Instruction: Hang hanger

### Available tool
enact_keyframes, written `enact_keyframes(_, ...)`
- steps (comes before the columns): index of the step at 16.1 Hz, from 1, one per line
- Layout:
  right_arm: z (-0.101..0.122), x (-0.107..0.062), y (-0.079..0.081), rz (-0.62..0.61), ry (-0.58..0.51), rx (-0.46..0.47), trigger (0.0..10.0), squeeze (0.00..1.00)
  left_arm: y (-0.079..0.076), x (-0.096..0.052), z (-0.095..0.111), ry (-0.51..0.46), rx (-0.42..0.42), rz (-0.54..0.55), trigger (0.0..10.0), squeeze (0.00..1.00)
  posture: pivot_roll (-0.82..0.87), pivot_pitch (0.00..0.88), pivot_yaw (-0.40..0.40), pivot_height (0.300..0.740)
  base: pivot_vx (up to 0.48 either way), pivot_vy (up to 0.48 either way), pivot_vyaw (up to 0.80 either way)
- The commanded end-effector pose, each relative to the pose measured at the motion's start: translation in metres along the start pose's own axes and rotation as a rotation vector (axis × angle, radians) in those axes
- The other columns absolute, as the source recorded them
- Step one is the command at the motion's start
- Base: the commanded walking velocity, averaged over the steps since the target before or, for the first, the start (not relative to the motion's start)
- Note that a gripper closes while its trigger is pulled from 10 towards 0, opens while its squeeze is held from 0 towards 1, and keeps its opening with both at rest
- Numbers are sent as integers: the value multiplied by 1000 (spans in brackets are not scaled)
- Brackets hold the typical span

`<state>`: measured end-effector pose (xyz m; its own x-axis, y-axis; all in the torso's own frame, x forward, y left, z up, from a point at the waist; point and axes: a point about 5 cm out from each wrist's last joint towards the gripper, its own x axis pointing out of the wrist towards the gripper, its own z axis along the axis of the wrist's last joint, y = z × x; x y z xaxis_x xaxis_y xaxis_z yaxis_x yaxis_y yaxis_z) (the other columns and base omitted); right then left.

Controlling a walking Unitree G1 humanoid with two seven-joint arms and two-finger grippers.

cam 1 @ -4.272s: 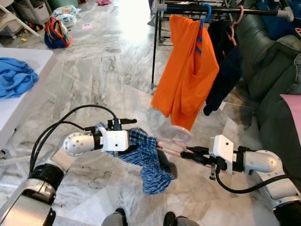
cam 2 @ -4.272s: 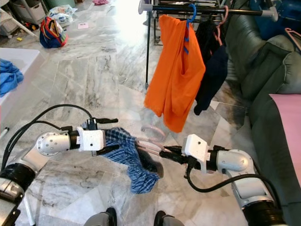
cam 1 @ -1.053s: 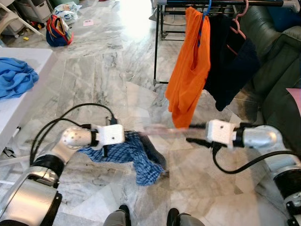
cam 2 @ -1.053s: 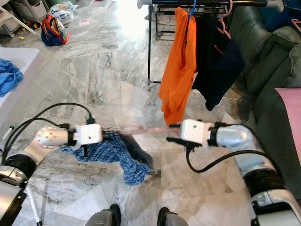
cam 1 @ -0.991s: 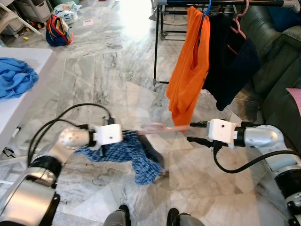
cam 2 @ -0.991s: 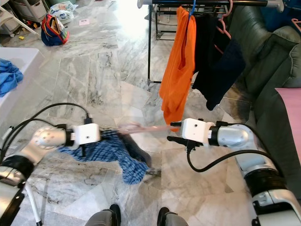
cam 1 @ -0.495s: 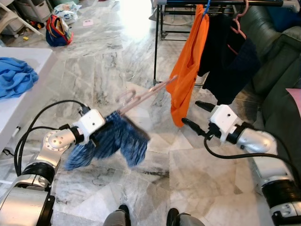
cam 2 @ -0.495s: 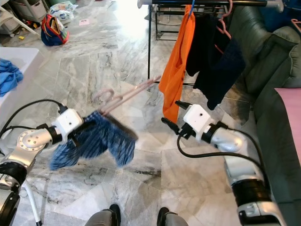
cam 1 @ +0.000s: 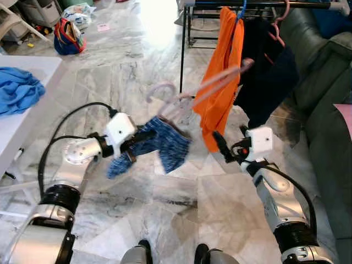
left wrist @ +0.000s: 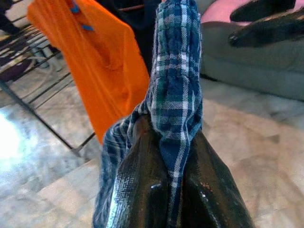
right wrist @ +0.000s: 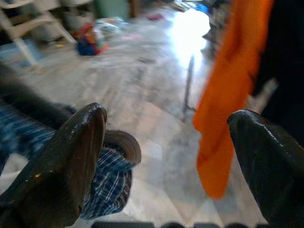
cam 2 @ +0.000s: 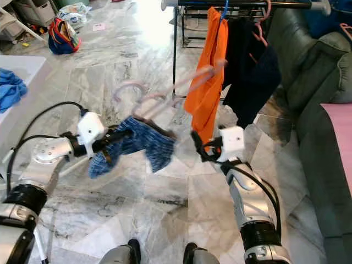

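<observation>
Hanger [cam 1: 192,93] before orange garment [cam 1: 223,77]; rack [cam 1: 184,49] behind.

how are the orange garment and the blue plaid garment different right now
The orange garment hangs full length from the rack rail on a blue hanger; the blue plaid garment is bunched, pinched in the left gripper on a pink hanger. Orange is plain, blue is checked. Both are off the floor.

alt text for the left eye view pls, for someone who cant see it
The robot's left gripper is clamped on blue plaid cloth hung on a pale pink plastic hanger, raised over a grey marble floor toward a black clothes rail holding an orange garment and dark garments. The right gripper hangs open nearby, holding nothing.
</observation>
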<state>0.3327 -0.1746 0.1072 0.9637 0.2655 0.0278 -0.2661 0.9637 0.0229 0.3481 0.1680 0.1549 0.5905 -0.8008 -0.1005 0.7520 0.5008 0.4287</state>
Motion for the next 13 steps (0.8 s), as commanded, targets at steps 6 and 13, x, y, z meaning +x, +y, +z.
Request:
enact_keyframes(6, -17, -4, -14, -160, 107, 42, 10000, 0, -19, 18, 24, -106, 47, -122, 0, 0, 58, 222, 12, 740, 0, 0, 0)
enact_keyframes(13, -28, -13, 4, 114, 151, 249, 10000, 0, -22, 27, 55, -196, 81, -172, 0, 0, 60, 223, 3, 740, 0, 0, 0)
